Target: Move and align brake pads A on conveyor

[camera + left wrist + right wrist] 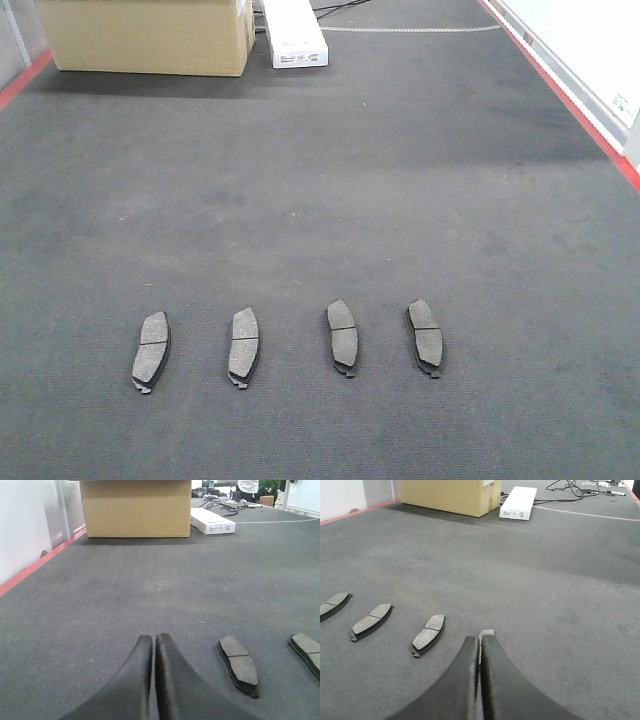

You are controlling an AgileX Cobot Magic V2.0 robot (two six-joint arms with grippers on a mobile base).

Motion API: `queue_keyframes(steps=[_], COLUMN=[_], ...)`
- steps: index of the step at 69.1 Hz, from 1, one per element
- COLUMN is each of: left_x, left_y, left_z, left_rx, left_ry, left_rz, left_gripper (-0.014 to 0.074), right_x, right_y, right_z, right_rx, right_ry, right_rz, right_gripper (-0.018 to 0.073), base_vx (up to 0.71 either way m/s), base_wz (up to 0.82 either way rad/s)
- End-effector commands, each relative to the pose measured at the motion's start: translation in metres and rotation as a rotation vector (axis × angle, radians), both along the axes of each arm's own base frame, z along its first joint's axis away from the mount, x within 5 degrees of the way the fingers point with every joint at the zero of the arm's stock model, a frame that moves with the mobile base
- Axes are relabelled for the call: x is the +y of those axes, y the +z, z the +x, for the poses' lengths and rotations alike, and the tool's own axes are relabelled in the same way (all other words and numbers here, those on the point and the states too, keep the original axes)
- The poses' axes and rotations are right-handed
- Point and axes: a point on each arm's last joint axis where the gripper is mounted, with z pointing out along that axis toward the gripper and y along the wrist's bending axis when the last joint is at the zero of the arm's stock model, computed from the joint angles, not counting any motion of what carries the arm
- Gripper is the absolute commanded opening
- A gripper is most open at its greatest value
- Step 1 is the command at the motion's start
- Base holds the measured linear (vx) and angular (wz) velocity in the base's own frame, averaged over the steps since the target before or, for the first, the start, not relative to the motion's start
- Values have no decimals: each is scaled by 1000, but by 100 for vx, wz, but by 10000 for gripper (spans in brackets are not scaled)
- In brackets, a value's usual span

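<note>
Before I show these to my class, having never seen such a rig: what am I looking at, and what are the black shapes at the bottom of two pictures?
This is a two-armed robot with three cameras. One camera looks down from the front at the conveyor, a dark grey felt-like surface with red edge strips. Four brake pads lie there in a row, friction face up. At the far end sit a cardboard box and a white box. The other two cameras ride on the wrists. The black shapes are the left gripper and right gripper, each with fingers closed together, holding nothing.
</note>
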Motion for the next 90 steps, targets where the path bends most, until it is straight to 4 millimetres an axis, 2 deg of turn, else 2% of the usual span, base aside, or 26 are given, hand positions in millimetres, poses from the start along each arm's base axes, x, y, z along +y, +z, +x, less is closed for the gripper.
queue_keyframes(steps=[1, 25, 33, 39, 52, 59, 68, 90], left_x=[0, 0, 0, 0, 0, 0, 0, 0], left_y=[-2, -2, -2, -2, -2, -2, -2, -2], left_z=[0, 0, 0, 0, 0, 0, 0, 0], left_rx=[-66, -66, -66, -66, -66, -66, -66, -66], left_ry=[0, 0, 0, 0, 0, 0, 0, 0], left_rz=[-8, -8, -8, -8, -8, -8, -8, -8], left_gripper=[-6, -6, -6, -6, -6, -6, -6, -6], right_x=[0, 1, 2, 6, 11, 6, -5, -20], right_y=[15, 16, 16, 9, -14, -24, -26, -23], right_z=[0, 0, 2, 4, 9, 13, 14, -4], right_rx=[-89, -109, -174, -244, -294, -266, -235, -333], right_ry=[4, 6, 27, 57, 73, -14, -169, -400], right_rz=[20, 16, -21, -63, -28, 29, 66, 88], right_gripper=[-4, -4, -4, -4, -4, -4, -4, -4], base_vx=[0, 0, 0, 0, 0, 0, 0, 0], base_wz=[0, 0, 0, 0, 0, 0, 0, 0])
